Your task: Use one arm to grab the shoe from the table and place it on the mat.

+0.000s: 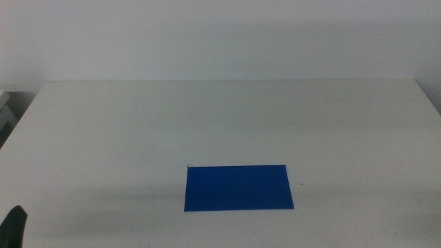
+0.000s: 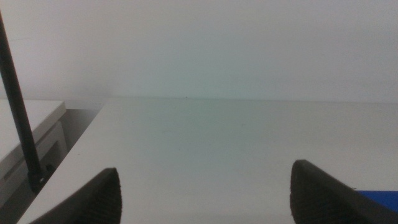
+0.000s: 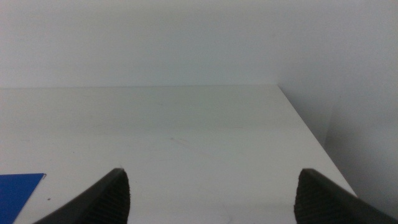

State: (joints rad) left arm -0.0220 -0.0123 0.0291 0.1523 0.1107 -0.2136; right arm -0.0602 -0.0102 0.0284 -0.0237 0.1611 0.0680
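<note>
Left gripper (image 2: 202,193): jaws wide apart, holding nothing, bench (image 2: 205,143) between them. Right gripper (image 3: 211,196): same. Mat (image 1: 238,187): bare, outside both jaws.

The right claw (image 3: 211,193) hangs over the white table (image 3: 186,137), jaws wide apart, the blue mat (image 3: 17,190) nearby.

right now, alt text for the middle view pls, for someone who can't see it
A dark-blue mat lies flat on a white table, nearer the front edge, with nothing on it. No shoe is in view. Only a dark tip of the left end effector shows at the bottom left corner.
</note>
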